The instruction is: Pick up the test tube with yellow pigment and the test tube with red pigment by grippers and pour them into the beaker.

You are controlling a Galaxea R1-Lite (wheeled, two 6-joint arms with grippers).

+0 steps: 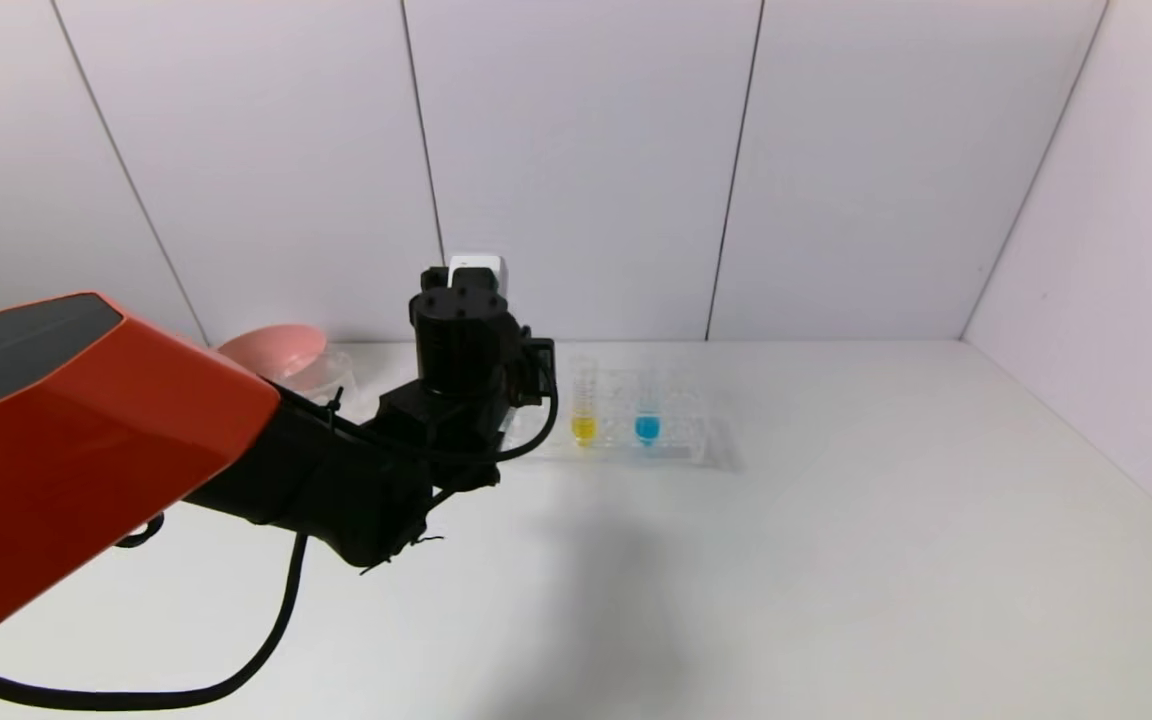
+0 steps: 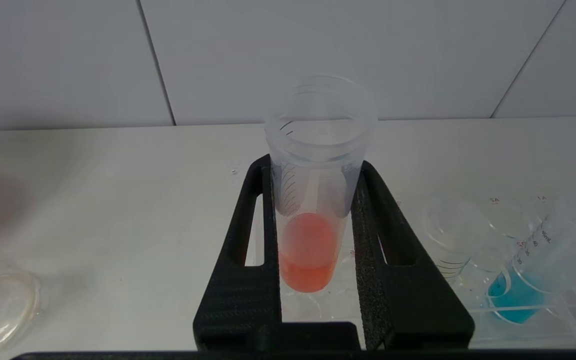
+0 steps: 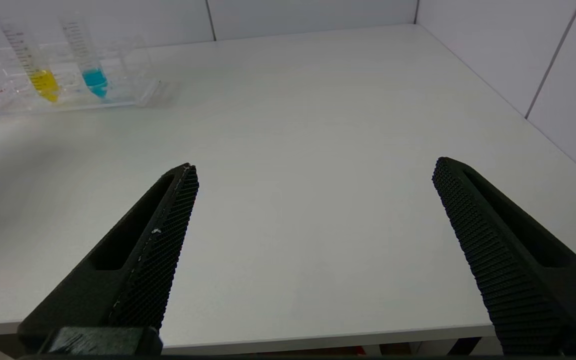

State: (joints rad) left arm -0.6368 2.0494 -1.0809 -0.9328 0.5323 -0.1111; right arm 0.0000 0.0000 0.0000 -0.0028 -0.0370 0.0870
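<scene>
In the head view, the left tool (image 1: 526, 385) is seen reaching forward to the near-left end of the clear tube rack (image 1: 681, 440), its tips hidden behind the black wrist. The test tube with yellow pigment (image 1: 584, 405) stands upright in the rack just at 3 o'clock from that wrist, with a blue-liquid tube (image 1: 647, 410) one place further toward 3 o'clock. A pink bowl (image 1: 274, 348) and what is taken to be the beaker (image 1: 321, 372) sit at about 9 o'clock from the left tool, near the back wall. The pour target is therefore judged to lie on the opposite side from the rack.

In the left wrist view, the left tool (image 2: 318, 220) is pressed against both sides of the test tube with red pigment (image 2: 315, 200), which is held upright, long axis vertical, open mouth up. Whether its base is clear of the rack cannot be told. The blue tube (image 2: 520, 285) is seen tilted, well off to one side.

In the right wrist view, the right tool (image 3: 315, 195) is spread wide and pinches nothing, hovering at the near edge of the white surface (image 3: 318, 125). The yellow tube (image 3: 43, 82) stands far off at about 10 o'clock from it, so the left arm is judged much nearer.
</scene>
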